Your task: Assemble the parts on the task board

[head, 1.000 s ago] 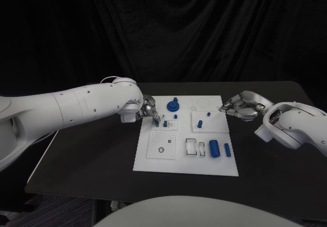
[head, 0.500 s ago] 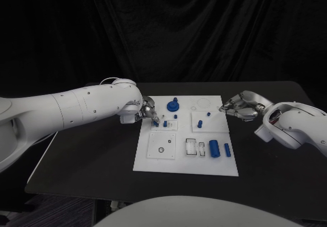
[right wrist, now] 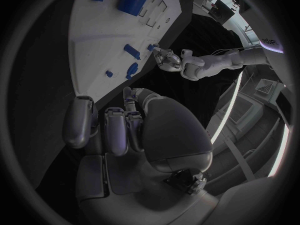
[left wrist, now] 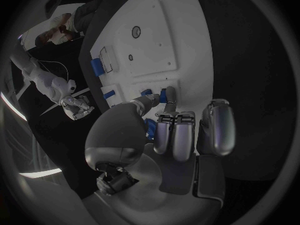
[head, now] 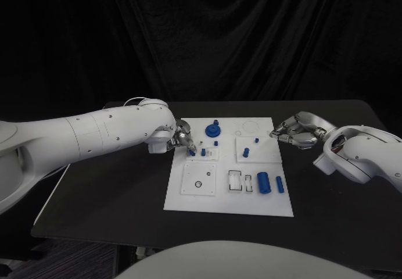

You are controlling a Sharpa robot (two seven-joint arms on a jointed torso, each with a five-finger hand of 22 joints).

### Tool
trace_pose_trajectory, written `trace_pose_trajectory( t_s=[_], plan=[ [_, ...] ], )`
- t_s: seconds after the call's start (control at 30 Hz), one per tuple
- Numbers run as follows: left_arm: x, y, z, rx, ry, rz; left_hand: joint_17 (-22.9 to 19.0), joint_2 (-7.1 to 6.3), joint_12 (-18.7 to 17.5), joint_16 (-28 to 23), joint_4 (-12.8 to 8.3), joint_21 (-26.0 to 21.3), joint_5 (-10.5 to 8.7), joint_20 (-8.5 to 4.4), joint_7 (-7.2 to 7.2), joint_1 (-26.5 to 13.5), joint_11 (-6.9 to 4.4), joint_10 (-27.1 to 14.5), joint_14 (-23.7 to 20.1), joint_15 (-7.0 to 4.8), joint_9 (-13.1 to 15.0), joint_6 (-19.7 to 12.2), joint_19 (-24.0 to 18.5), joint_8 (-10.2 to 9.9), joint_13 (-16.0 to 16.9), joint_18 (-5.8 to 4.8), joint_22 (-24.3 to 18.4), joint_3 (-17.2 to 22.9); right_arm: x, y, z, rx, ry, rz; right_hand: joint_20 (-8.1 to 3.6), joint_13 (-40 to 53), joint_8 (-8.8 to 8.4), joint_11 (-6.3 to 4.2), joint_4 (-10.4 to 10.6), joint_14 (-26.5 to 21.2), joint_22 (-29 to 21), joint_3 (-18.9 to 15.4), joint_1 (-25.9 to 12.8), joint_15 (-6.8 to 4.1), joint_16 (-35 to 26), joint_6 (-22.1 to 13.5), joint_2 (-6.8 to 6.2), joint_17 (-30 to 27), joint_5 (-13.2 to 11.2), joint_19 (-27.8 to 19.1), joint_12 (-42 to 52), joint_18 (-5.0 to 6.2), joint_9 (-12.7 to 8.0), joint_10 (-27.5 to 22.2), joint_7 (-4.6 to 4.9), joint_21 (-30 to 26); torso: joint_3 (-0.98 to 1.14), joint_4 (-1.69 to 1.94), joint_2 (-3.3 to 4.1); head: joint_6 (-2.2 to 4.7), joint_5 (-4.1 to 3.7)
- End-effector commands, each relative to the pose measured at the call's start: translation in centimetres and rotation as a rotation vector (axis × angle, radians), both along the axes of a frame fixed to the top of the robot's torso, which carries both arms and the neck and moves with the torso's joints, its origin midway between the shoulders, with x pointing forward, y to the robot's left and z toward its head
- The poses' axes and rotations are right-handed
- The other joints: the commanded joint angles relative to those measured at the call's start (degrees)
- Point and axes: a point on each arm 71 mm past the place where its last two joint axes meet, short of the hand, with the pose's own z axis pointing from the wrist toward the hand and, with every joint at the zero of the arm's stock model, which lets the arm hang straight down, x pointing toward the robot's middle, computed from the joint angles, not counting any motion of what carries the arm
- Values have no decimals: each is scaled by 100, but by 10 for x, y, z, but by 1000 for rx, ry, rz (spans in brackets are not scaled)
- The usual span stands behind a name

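At task board (head: 194, 192) left edge: left hand (head: 183, 139) pinches small blue peg (left wrist: 162, 95), apparently over its socket. Next: press straight down, release. Right hand (head: 295, 131) curled, empty, beside board.

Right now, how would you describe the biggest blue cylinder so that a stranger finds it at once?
Start at the white task board in the middle of the black table. Go to its near right part: the cylinder lies there lengthwise. It is much thicker than the slim blue rod beside it.
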Motion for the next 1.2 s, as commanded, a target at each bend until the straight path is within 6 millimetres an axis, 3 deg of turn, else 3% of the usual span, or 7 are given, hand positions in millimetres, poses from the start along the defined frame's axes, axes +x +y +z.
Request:
trace_pose_trajectory(
  t_s=[0.03, 0.6, 0.67, 0.83, 0.93, 1.03, 1.2],
  plan=[
    [-2, -4, -1, -30, -12, -15, 1509, 83, 20, 15, -44, -24, -28, 20, -27, 20, 30, 596, 605, 51, 10, -5, -29, -10, 1500, 44, 1045, -10, -1, 0, -2, -7, 11, 0, 12, 531, -14, 7, -25, 231, 478, -8, 14, 11, -32, -37, -33, 164, 28, -37, -30, 63, 6, -52, 12, -21, 0, 3, 1, 0, 5],
    [-6, -5, -5, -34, -14, -9, 1509, 152, 20, 15, -44, -101, -252, 24, -19, 47, 38, 596, 605, 56, 15, -3, -70, -3, 1500, 61, 1021, -35, -1, -1, -2, -9, 18, 1, 14, 524, -10, 11, -27, 229, 478, -1, -2, 14, -34, -33, -30, 160, 30, -38, -33, 62, 9, -59, 15, -24, 1, 9, -3, 0, -1],
    [-7, -4, -6, -26, -7, -7, 1509, 156, 20, 15, -7, -129, -640, 30, -20, 23, 42, 596, 605, 59, 5, -12, -82, -12, 1500, 65, 1014, -142, -1, -1, -2, -10, 20, 2, 14, 524, -10, 11, -27, 229, 478, -1, -2, 14, -34, -33, -30, 160, 30, -38, -33, 62, 9, -59, 15, -24, 2, 10, -4, 0, -1],
    [-8, -2, -7, -7, 7, -3, 1509, 153, 20, 15, 80, -172, -851, 35, -13, -43, 49, 596, 605, 66, -25, -18, -102, -34, 1500, 74, 1002, -291, -1, -1, -3, -11, 23, 3, 14, 524, -10, 11, -27, 229, 478, -1, -2, 14, -34, -33, -30, 160, 30, -38, -33, 62, 9, -59, 15, -24, 2, -3, -4, 0, 15],
    [-8, -1, -8, 4, 15, 1, 1509, 86, 20, 15, 308, -221, -1165, 55, 17, -286, 76, 596, 605, 89, -78, -27, -126, -77, 1500, 80, 988, -584, -1, -1, -3, -12, 25, 4, 15, 523, -10, 12, -28, 229, 477, 0, -7, 15, -35, -32, -30, 159, 30, -39, -34, 63, 10, -60, 15, -28, 1, -2, -5, 0, 11],
    [-9, 1, -9, 12, 20, 5, 1509, 71, 20, 15, 465, -251, -1277, 71, 44, -396, 97, 596, 605, 108, -157, -52, -138, -143, 1500, 87, 981, -849, -1, -1, -3, -12, 26, 3, 15, 523, -10, 12, -28, 229, 477, 0, -7, 15, -35, -32, -30, 159, 30, -39, -34, 63, 10, -60, 15, -28, 0, -4, -6, 0, 16],
    [-9, 3, -10, 28, 30, 12, 1509, 66, 20, 15, 791, -315, -1647, 106, 96, -680, 145, 596, 605, 149, -278, -88, -162, -235, 1500, 99, 966, -1329, -2, -1, -3, -13, 29, 3, 15, 523, -10, 12, -28, 229, 477, 0, -7, 15, -35, -32, -30, 159, 30, -39, -34, 63, 10, -60, 15, -28, 0, -2, -6, 0, 12]
  ],
)
